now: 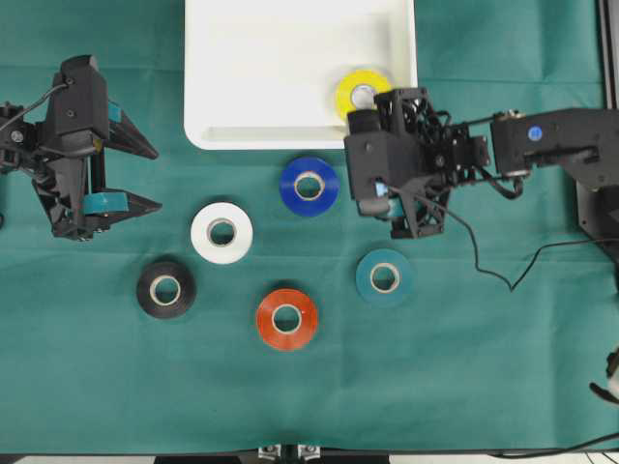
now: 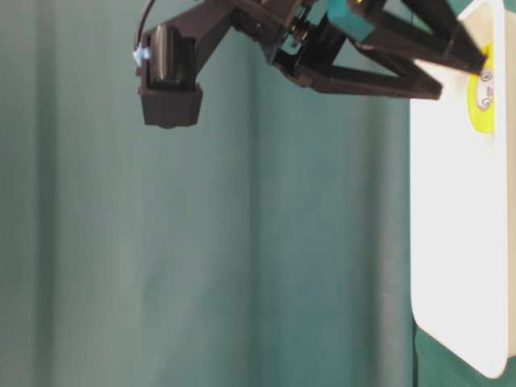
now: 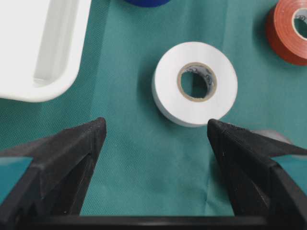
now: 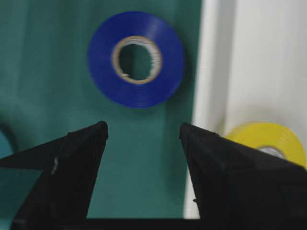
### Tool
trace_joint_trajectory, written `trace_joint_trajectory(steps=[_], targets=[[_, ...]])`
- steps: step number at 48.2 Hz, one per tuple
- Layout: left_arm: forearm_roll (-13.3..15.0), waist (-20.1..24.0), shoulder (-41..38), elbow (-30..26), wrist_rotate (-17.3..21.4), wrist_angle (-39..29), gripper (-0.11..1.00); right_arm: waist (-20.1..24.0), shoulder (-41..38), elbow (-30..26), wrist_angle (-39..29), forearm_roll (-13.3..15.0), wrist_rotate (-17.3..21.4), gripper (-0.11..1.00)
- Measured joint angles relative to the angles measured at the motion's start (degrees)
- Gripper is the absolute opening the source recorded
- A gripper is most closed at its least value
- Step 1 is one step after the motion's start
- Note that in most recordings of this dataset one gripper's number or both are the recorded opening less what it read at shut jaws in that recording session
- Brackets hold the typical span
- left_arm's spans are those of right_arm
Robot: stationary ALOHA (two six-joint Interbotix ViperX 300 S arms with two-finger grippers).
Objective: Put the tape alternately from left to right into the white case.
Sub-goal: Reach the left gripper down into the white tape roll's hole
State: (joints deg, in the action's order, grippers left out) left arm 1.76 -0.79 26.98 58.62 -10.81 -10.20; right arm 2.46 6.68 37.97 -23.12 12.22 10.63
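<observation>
Already the yellow roll [image 1: 363, 93] lay in the white case [image 1: 251, 72]; both grippers, left [image 1: 135, 175] and right [image 4: 143, 132], gaped empty. Next pick, I judged, should straddle the white roll [image 3: 195, 83] squarely.

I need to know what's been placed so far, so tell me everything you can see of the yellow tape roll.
The yellow tape roll is a small glossy ring with a pale cardboard core bearing faint print. It lies flat inside the white case, in its right front corner, close to the rim; whether it touches the rim cannot be told. It is the only roll in the case. The right gripper stands open nearby over the cloth, holding nothing, and its arm hides part of the roll from overhead.
</observation>
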Motion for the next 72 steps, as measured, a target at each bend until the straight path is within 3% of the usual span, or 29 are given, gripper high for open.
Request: trace_joint_trajectory(steps=[21, 29, 42, 50, 72], targets=[[-0.1, 0.0, 0.0, 0.0, -0.3, 0.0, 0.75, 2.7, 0.0, 1.5, 0.2, -0.2, 2.0, 0.69], [0.0, -0.3, -1.0, -0.2, -4.5, 0.0, 0.75, 2.7, -0.1, 1.6, 0.2, -0.2, 2.6, 0.69], [0.0, -1.0, -3.9, -0.4, -17.3, 0.0, 0.75, 2.7, 0.0, 1.7, 0.2, -0.2, 2.6, 0.69], [0.0, -1.5, -6.1, -1.8, -23.3, -1.8, 0.75, 2.7, 0.0, 1.7, 0.2, -0.2, 2.7, 0.69], [0.0, -1.7, -15.5, -9.8, -24.8, -9.8, 0.75, 2.7, 0.0, 2.0, 0.2, -0.2, 2.8, 0.69]])
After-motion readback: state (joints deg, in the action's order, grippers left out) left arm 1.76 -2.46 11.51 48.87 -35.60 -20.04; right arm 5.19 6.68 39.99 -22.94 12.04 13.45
